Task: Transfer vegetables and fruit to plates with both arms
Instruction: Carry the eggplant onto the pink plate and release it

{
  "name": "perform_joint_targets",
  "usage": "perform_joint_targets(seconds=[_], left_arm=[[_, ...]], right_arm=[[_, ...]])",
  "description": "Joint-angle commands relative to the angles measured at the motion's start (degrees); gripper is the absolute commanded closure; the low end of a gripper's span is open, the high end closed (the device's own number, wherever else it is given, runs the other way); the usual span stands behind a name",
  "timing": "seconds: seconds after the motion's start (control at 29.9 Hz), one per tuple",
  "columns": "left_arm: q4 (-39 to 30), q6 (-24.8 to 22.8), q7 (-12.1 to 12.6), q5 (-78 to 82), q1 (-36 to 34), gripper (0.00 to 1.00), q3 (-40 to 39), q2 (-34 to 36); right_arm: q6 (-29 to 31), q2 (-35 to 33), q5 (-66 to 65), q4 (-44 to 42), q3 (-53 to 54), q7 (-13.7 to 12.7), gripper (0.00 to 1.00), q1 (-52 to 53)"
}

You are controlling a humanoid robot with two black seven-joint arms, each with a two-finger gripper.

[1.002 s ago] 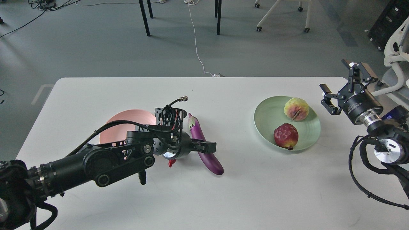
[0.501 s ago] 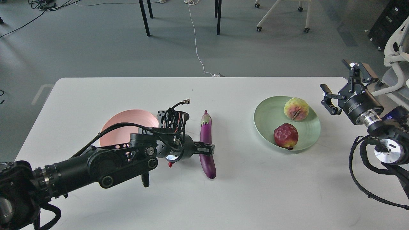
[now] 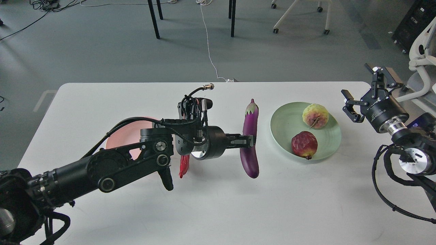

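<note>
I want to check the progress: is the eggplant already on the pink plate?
No, the left gripper holds the eggplant near the green plate, while the pink plate lies far to its left.

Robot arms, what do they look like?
The left arm and right arm are black with shiny silver rings at the wrists. Black cables loop around both. Each ends in a small black two-fingered claw: left claw, right claw.

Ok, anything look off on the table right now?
Nothing spilled or damaged. One oddity: the left hand holds the eggplant beside the green plate with both fruits, while the pink plate sits behind the arm.
</note>
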Motion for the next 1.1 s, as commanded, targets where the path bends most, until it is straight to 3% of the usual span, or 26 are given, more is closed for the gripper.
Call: perform_joint_targets(seconds=[0.0, 0.07, 0.2, 0.43, 0.53, 0.8, 1.07], left_arm=[[-1.8, -2.7, -4.9, 0.2, -1.6, 0.90, -0.9, 9.6], [-1.5, -3.7, -8.7, 0.6, -1.7, 0.90, -0.2, 15.7], [-0.5, -4.9, -13.5, 1.3, -0.8, 0.90, 0.3, 25.2], [3.4, -6.2, -23.2, 9.2, 0.1, 0.89, 6.6, 33.9], [3.6, -5.9, -23.7, 9.7, 0.1, 0.86, 8.5, 34.3], [5.2, -6.3, -23.9, 9.9, 0.1, 0.39, 9.2, 34.3], [5.3, -6.2, -24.1, 9.7, 0.0, 0.12, 9.3, 35.8]], right_arm=[[0.0, 0.1, 0.0, 0.1, 0.0, 0.0, 0.02, 0.0], [0.0, 0.4, 0.0, 0.1, 0.0, 0.0, 0.02, 0.0], [0.0, 0.7, -0.1, 0.1, -0.1, 0.0, 0.02, 0.0], [0.0, 0.7, -0.1, 0.0, -0.1, 0.0, 0.02, 0.0], [0.0, 0.5, -0.1, 0.0, -0.1, 0.0, 0.02, 0.0], [0.0, 0.1, -0.1, 0.0, 0.0, 0.0, 0.02, -0.2], [0.1, 0.1, -0.1, 0.2, 0.1, 0.0, 0.02, -0.4]])
